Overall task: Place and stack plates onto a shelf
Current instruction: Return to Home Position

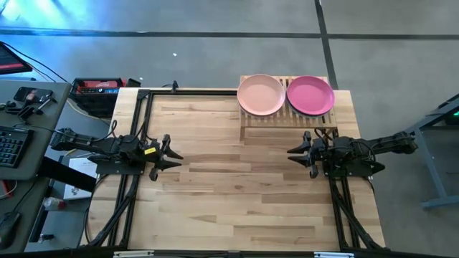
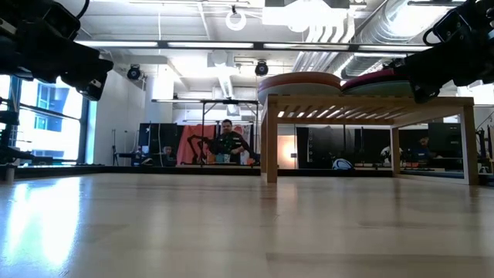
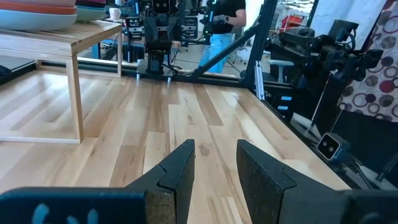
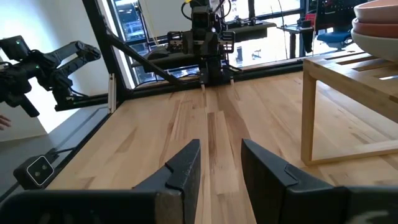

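Observation:
Two stacks of plates rest on the bamboo shelf (image 1: 290, 123) at the table's far right. A peach plate (image 1: 261, 94) tops the left stack and a magenta plate (image 1: 310, 94) tops the right one; the plates beneath them are mostly hidden. In the low view the shelf (image 2: 369, 104) stands on its legs with both stacks on top. My left gripper (image 1: 177, 155) hovers open over the table's left side, far from the shelf. My right gripper (image 1: 291, 151) hovers open just in front of the shelf's near edge. Both hold nothing.
The wooden tabletop (image 1: 237, 201) has a black frame along its left, far and right sides. A desk with a keyboard and tools (image 1: 21, 122) stands off the table's left. People and equipment show in the room beyond (image 2: 228, 143).

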Robot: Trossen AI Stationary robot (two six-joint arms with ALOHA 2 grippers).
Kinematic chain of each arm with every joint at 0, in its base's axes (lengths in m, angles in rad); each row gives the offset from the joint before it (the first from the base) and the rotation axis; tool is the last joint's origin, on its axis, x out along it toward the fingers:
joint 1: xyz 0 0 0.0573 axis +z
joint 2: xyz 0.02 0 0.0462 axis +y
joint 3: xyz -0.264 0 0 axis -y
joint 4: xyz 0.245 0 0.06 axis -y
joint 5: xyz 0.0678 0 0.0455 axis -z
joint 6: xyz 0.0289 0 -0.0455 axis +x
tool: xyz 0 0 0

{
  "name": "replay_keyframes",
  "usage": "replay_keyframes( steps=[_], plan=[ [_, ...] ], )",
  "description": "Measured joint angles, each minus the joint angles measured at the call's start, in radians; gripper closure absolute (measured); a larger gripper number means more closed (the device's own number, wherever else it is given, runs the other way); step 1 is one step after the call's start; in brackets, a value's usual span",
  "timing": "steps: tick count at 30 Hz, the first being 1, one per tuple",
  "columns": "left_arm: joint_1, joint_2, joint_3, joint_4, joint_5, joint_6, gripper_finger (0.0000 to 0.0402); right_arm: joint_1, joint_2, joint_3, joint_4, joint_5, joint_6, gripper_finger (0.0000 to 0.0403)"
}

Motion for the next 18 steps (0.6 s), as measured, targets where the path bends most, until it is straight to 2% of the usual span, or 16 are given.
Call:
replay_keyframes(
  steps=[3, 6, 8, 18],
  plan=[
    [0.001, 0.0, 0.0, 0.0, 0.026, 0.001, 0.0293, 0.0, 0.0, 0.0, 0.0, 0.0, 0.0, 0.03],
    [-0.001, -0.002, 0.0, 0.005, 0.168, 0.004, 0.0293, 0.0, 0.0, 0.0, 0.0, -0.001, 0.0, 0.03],
    [-0.001, 0.001, 0.0, 0.002, 0.205, -0.01, 0.0293, 0.0, 0.0, 0.0, 0.0, -0.001, 0.0, 0.03],
    [-0.001, 0.002, 0.0, 0.001, 0.187, -0.018, 0.0293, 0.0, 0.0, 0.0, 0.0, -0.001, 0.0, 0.03]
  ],
)
